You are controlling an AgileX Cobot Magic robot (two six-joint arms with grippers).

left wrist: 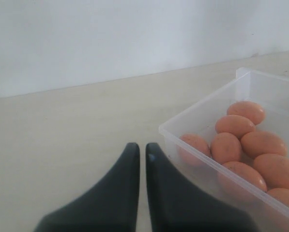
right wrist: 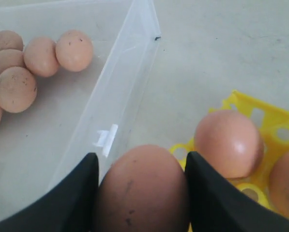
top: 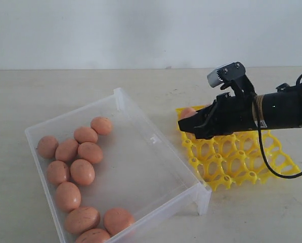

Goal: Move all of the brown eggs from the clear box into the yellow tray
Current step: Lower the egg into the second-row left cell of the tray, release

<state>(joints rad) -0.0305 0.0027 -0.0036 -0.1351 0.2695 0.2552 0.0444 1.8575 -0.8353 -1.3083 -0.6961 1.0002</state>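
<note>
My right gripper is shut on a speckled brown egg, held between both fingers above the yellow tray's corner nearest the clear box. Two brown eggs sit in tray cups just beyond it. Several brown eggs lie along the box's left side. In the exterior view the right gripper hovers over the tray's left end. My left gripper is shut on nothing, high over the table beside the box's outer wall; it does not show in the exterior view.
The box's right half holds no eggs. Pale tabletop lies around box and tray. A black cable hangs from the right arm over the tray. A white wall stands behind the table.
</note>
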